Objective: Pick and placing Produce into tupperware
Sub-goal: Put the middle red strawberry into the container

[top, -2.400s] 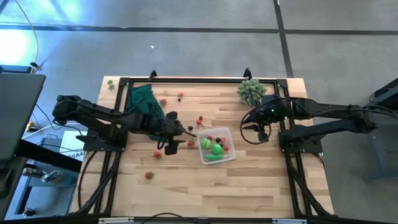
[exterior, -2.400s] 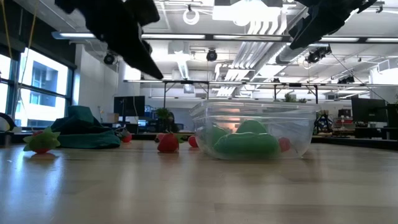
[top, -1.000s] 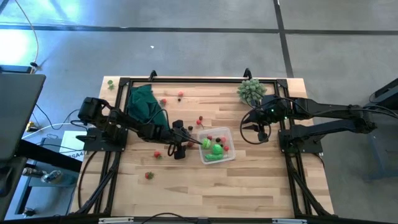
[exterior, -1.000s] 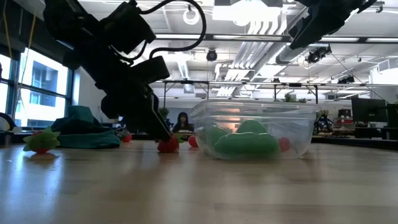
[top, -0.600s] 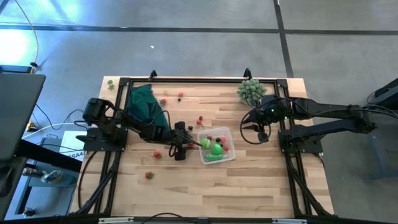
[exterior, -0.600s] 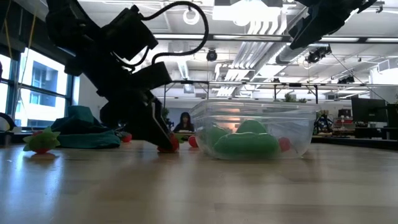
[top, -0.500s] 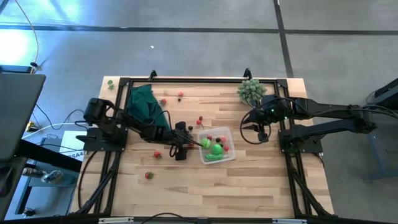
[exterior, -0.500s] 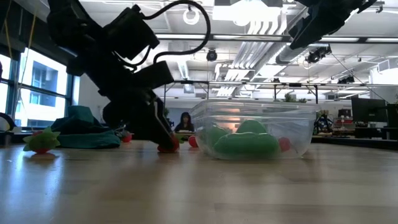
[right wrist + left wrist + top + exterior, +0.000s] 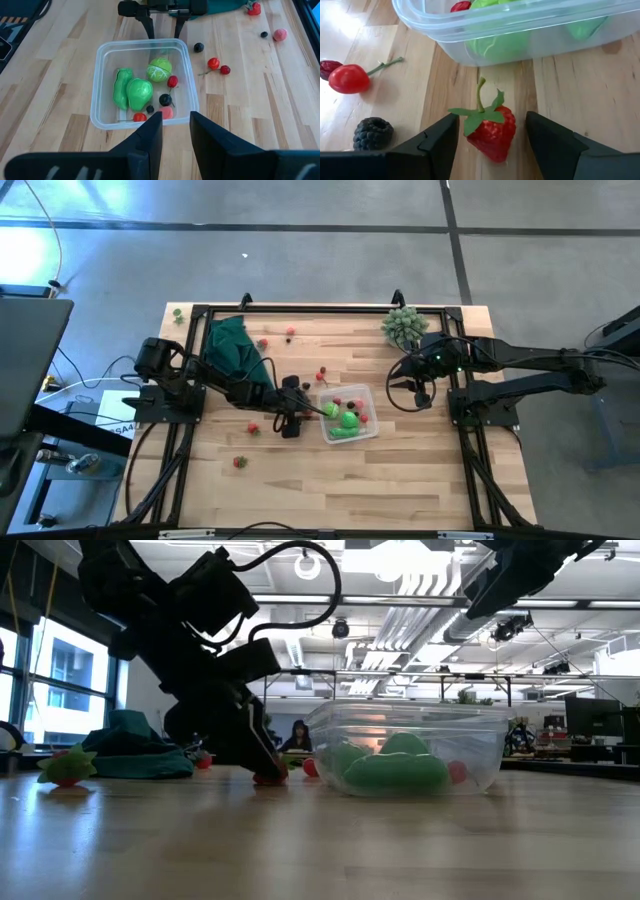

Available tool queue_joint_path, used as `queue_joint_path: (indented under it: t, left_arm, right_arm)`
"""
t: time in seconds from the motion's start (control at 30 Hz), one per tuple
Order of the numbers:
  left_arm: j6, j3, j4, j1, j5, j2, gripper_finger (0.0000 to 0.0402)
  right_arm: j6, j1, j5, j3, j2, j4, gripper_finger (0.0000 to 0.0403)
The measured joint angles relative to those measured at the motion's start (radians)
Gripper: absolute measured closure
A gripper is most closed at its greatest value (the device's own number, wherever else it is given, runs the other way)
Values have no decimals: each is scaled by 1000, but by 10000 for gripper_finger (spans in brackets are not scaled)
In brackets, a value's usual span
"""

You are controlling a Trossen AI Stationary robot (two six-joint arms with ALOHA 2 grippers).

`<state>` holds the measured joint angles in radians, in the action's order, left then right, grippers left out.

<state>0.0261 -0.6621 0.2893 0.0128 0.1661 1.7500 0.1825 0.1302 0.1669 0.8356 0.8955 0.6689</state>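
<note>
My left gripper is open and low over the table, close to the left wall of the clear tupperware. Its fingers stand on either side of a red strawberry with a green leaf cap, and a gap shows on both sides. The strawberry lies on its side on the wood, seen in the low view as a red spot under the gripper. The tupperware holds bright green pieces and small red and dark berries. My right gripper hovers open, high over the table's right part.
A cherry and a blackberry lie beside the strawberry. More loose produce: a strawberry, another, cherries, berries. The dark green cloth lies far left, the spiky plant far right.
My left gripper has sunk the last bit down to the table beside the tupperware, so its fingers now stand around the strawberry. The strawberry has stayed where it was. The right arm has kept still.
</note>
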Motion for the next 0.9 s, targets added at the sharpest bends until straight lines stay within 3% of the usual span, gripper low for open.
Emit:
queue_joint_path:
  t: [0.53, 0.9]
  left_arm:
    - [6, 0, 0, 0, -2, 0, 254]
    - [9, 0, 1, 0, -2, -1, 253]
  right_arm:
    - [0, 0, 0, 0, 0, 0, 313]
    - [0, 0, 0, 0, 0, 0, 313]
